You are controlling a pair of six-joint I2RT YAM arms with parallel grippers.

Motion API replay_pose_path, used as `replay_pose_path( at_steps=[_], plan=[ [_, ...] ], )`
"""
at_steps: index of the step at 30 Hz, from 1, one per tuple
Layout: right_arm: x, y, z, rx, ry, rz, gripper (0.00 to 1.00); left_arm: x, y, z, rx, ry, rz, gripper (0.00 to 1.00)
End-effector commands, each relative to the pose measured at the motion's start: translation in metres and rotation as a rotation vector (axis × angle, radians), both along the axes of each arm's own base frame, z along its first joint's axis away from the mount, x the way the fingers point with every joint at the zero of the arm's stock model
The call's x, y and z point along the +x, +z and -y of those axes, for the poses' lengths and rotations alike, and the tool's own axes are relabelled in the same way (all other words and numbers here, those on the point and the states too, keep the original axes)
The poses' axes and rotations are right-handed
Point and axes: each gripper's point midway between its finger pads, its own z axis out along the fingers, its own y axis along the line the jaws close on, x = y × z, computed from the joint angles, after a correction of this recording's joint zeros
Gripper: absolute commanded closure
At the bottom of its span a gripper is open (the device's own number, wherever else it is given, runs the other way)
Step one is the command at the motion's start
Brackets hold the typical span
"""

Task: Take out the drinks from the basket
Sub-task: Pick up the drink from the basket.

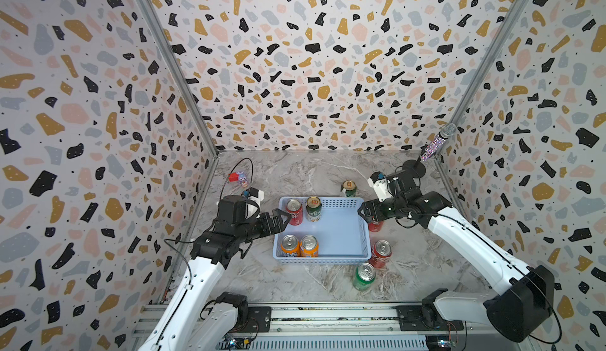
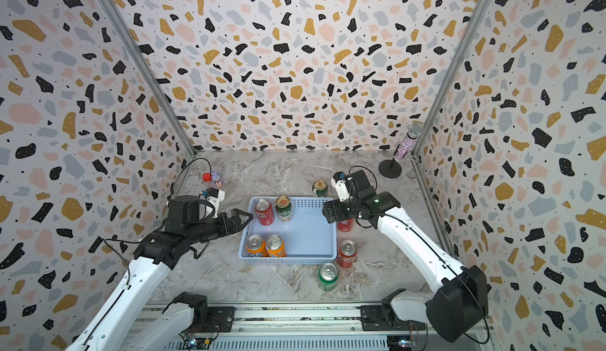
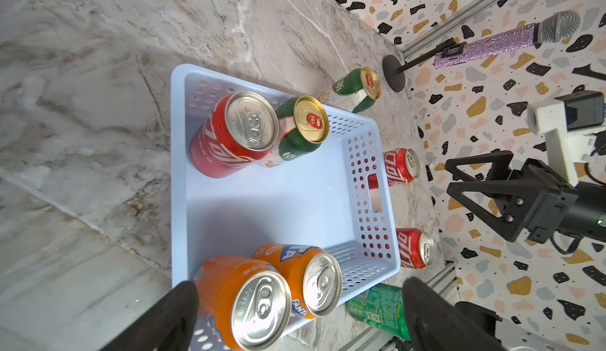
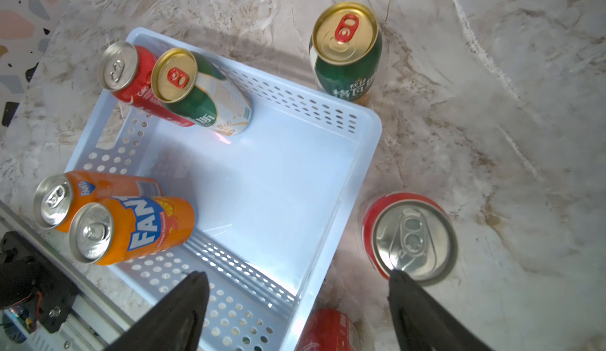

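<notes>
The pale blue basket (image 1: 341, 238) (image 3: 262, 208) (image 4: 272, 195) holds several drinks. A red can (image 1: 294, 211) and a dark green-and-white can (image 1: 313, 209) stand at its far left; two orange cans (image 1: 290, 246) (image 1: 309, 246) stand at its near left. Outside it stand a dark green can (image 1: 348, 188) behind, two red cans (image 1: 375, 225) (image 1: 381, 253) on the right and a bright green can (image 1: 364, 277) in front. My left gripper (image 1: 282, 218) (image 3: 300, 285) hangs open at the left rim beside the red can. My right gripper (image 1: 362, 211) (image 4: 296, 277) is open and empty over the right rim.
A glittery microphone on a round stand (image 1: 436, 142) occupies the back right corner. A small toy with a red block (image 1: 237, 178) lies at the back left. Patterned walls close in three sides, and a metal rail (image 1: 328, 316) runs along the front.
</notes>
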Motion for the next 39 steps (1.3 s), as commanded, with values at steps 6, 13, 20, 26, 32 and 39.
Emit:
replay_pose_path(
  at_steps=[6, 13, 20, 26, 32, 39],
  plan=[
    [-0.031, -0.014, -0.021, 0.118, 0.063, -0.165, 0.09, 0.002, -0.025, -0.024, 0.170, 0.049, -0.003, 0.00],
    [-0.020, -0.007, -0.041, 0.110, 0.082, -0.117, 0.00, 0.003, -0.024, -0.025, 0.176, 0.031, -0.002, 0.00],
    [0.003, -0.009, -0.079, 0.045, 0.124, -0.073, 0.00, 0.009, -0.020, -0.035, 0.124, 0.066, -0.005, 0.00],
    [0.028, -0.011, -0.107, 0.029, 0.127, -0.040, 0.00, 0.017, -0.024, -0.045, 0.071, 0.108, -0.037, 0.00],
    [0.043, -0.017, -0.130, -0.024, 0.147, -0.038, 0.00, 0.017, -0.033, -0.046, 0.063, 0.120, -0.077, 0.00],
    [0.055, -0.028, -0.150, -0.080, 0.182, -0.032, 0.00, 0.018, -0.036, -0.046, 0.059, 0.123, -0.090, 0.00]
  ],
)
